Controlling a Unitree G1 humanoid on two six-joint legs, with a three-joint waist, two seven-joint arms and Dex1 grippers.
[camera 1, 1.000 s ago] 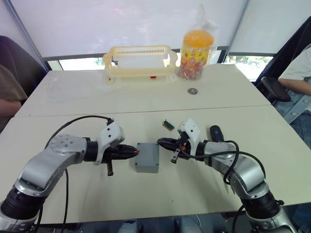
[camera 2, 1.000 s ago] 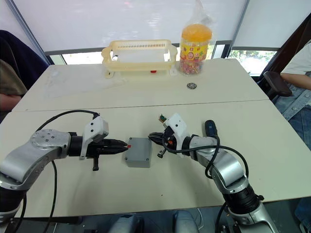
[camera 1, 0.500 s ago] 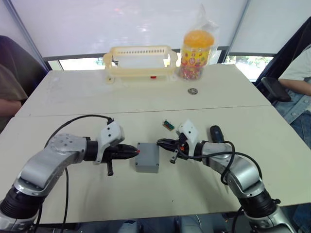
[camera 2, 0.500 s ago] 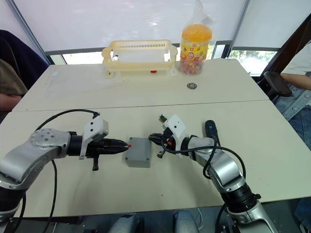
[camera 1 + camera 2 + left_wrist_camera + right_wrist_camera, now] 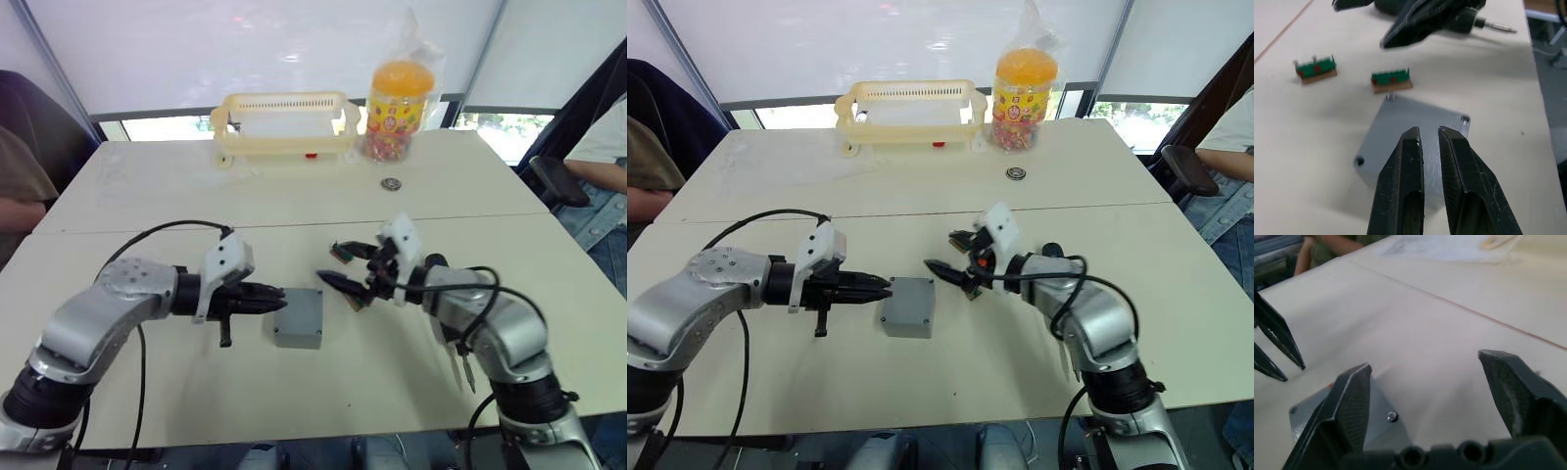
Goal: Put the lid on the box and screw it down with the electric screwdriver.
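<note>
Lid (image 5: 908, 303) looks seated on the box (image 5: 298, 334), mid-worktop (image 5: 950, 392) between both arms. Left gripper (image 5: 884, 288) fingers narrow, empty, at the box's edge. Right gripper (image 5: 948, 271) fingers wide, empty, just beside it. Electric screwdriver (image 5: 1484, 23) lies untouched behind the right arm, so screwing probably remains.

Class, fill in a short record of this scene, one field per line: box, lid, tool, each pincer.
box: grey, on the near table
lid: lying on the box
electric screwdriver: on the table, beside the right arm
left pincer: narrowly open, tips over the lid
right pincer: wide open, raised to the right of the box
</note>
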